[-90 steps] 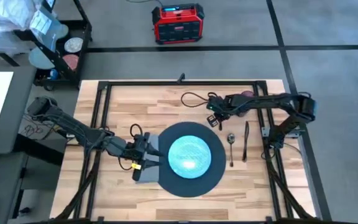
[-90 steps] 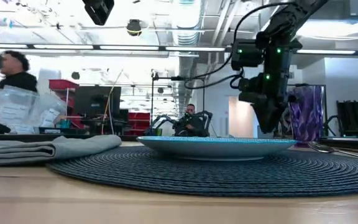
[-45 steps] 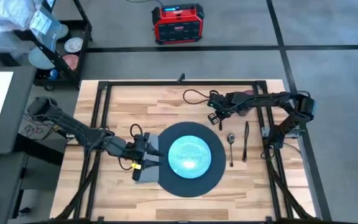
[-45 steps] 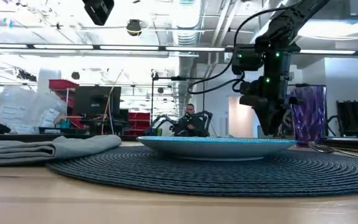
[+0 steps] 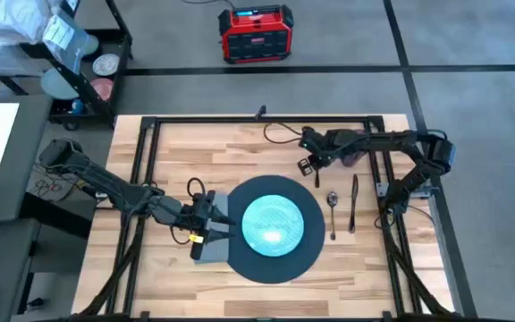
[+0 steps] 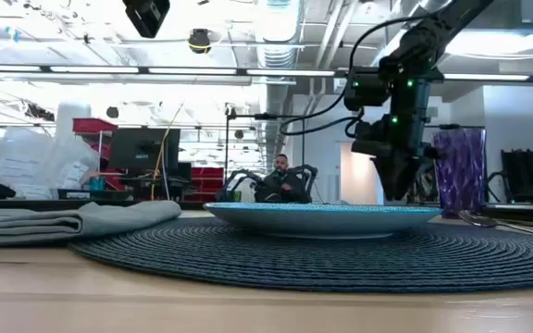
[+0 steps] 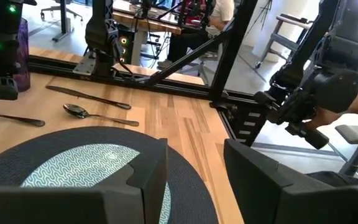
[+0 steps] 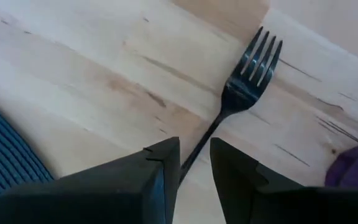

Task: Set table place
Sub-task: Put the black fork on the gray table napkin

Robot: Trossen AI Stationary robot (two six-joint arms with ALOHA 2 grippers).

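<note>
The counter (image 5: 195, 152) carries the mat (image 5: 275, 226) with the plate (image 5: 274, 221) centred on it. Beyond the mat, by the cup (image 6: 458, 173), the right gripper (image 8: 193, 163) hovers narrowly open over the fork (image 8: 241, 87). A thin, flat handle could slip or skid into the cup. The left gripper (image 7: 194, 171), open, waits over the napkin (image 6: 63, 222) beside the mat.

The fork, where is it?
The fork lies on the table under the right pincer, beside the purple cup, beyond the mat on the right side.
</note>
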